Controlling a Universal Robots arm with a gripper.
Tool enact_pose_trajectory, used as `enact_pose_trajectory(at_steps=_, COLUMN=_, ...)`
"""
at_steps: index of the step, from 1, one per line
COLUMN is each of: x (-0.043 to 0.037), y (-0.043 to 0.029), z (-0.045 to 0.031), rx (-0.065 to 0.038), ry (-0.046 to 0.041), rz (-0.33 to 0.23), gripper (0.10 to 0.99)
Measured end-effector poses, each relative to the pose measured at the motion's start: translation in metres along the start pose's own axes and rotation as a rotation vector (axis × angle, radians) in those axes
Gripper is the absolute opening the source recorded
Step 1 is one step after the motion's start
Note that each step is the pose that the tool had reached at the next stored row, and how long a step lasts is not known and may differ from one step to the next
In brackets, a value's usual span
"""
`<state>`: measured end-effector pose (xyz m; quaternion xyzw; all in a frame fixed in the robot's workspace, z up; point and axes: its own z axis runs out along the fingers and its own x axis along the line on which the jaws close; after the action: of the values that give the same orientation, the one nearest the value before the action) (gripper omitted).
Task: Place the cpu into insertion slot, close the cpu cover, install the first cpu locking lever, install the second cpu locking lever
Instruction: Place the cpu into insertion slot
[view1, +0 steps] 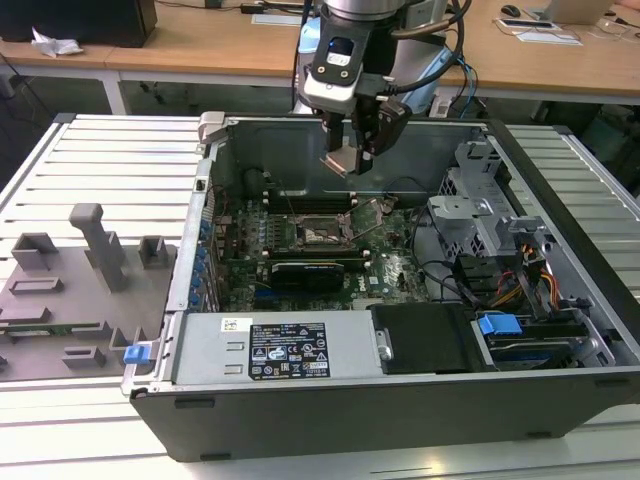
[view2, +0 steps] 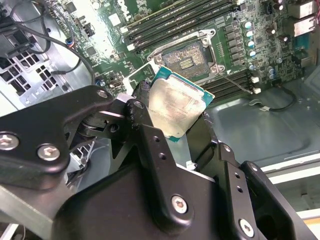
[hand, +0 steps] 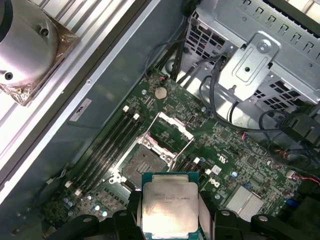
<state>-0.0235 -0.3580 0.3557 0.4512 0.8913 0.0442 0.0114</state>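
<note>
**A:** Where is the cpu?

**B:** Gripped by its edges in the gripper — the fingers are clenched on it. It hangs in the air above the green motherboard, metal top showing in both wrist views.

**A:** And the insertion slot?

**B:** Empty, pin field bare, toward the far side of the open computer case. It lies below the chip, apart from it.

**A:** The cpu cover?

**B:** Raised open beside the socket. A thin locking lever stands free.

**A:** How far along?

**B:** Early, I judge — the chip is lifted, but seating, closing and both latchings remain.
</note>
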Motion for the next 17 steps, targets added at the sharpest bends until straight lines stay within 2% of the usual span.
enact_pose_trajectory(at_steps=17, x=0.0000, y=-0.0001, z=0.0012, rx=-0.001, ry=-0.0027, rz=0.029, gripper=0.537)
